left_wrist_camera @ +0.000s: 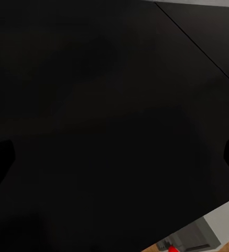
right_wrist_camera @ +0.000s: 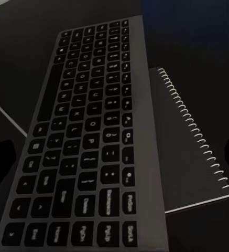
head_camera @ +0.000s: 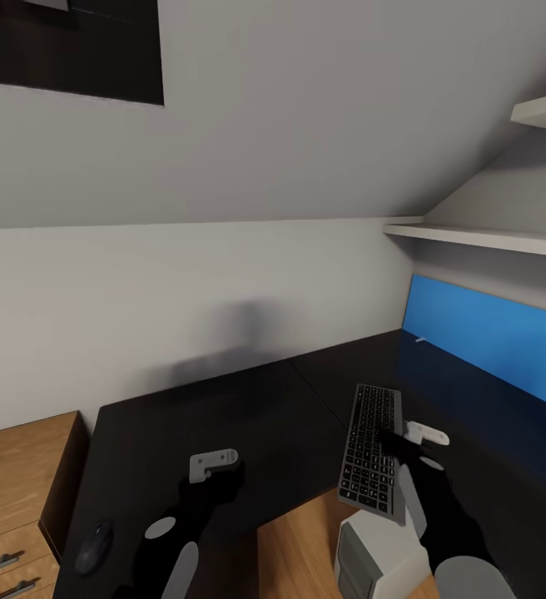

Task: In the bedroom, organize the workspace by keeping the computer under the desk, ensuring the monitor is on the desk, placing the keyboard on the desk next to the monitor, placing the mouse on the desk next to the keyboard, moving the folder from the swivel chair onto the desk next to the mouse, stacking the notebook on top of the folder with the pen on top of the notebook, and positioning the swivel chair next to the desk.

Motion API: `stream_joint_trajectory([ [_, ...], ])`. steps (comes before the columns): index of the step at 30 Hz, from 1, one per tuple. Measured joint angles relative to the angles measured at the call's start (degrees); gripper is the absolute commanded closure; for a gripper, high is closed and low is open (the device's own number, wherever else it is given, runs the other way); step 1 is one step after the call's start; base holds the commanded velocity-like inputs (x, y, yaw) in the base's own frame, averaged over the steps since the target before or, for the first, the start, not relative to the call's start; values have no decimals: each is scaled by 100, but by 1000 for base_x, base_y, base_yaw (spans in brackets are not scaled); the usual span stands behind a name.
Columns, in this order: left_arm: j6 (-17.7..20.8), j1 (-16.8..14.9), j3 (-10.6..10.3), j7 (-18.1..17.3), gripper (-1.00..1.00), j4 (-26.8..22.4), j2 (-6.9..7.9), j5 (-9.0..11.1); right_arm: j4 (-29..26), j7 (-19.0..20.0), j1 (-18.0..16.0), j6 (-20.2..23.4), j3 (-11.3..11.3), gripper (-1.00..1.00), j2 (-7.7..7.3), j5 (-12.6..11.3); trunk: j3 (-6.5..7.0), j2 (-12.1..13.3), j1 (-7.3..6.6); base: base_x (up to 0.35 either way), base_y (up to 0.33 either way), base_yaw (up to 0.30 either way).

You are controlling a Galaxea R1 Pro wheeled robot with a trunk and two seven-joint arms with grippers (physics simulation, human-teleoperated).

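Observation:
The slim dark keyboard [head_camera: 373, 453] lies on the black desk [head_camera: 223, 416], its near end at the desk's front edge above the light-grey computer [head_camera: 371, 557]. My right gripper [head_camera: 394, 443] hovers over the keyboard's right side, open. In the right wrist view the keyboard [right_wrist_camera: 88, 152] sits between the spread fingers, its edge overlapping the spiral-bound notebook [right_wrist_camera: 190, 157]. My left gripper [head_camera: 223, 474] hangs open over bare desk [left_wrist_camera: 104, 115]. The black mouse [head_camera: 96, 545] rests at the desk's front left. A small white foot of the blue panel shows at the back.
A bright blue panel [head_camera: 489, 337] stands along the desk's right side under white shelves [head_camera: 489, 240]. A light-wood cabinet [head_camera: 15, 491] adjoins the desk on the left. A sloped grey wall rises behind. Wood floor [head_camera: 294, 553] shows under the desk beside the computer [left_wrist_camera: 200, 236].

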Motion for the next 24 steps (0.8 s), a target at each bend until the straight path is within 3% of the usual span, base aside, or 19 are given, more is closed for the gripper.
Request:
stream_joint_trajectory([
  [11, -2, 0, 5, 0, -100, 0, 0, 2, -13, -44, 16, 4, 17, -100, 31, 44, 0, 0, 1, -14, 0, 0],
  [24, 3, 0, 9, 0, -100, 0, 0, -2, -21, -50, 17, 0, 28, -100, 43, 26, 0, 0, 3, -275, -67, 0],
])
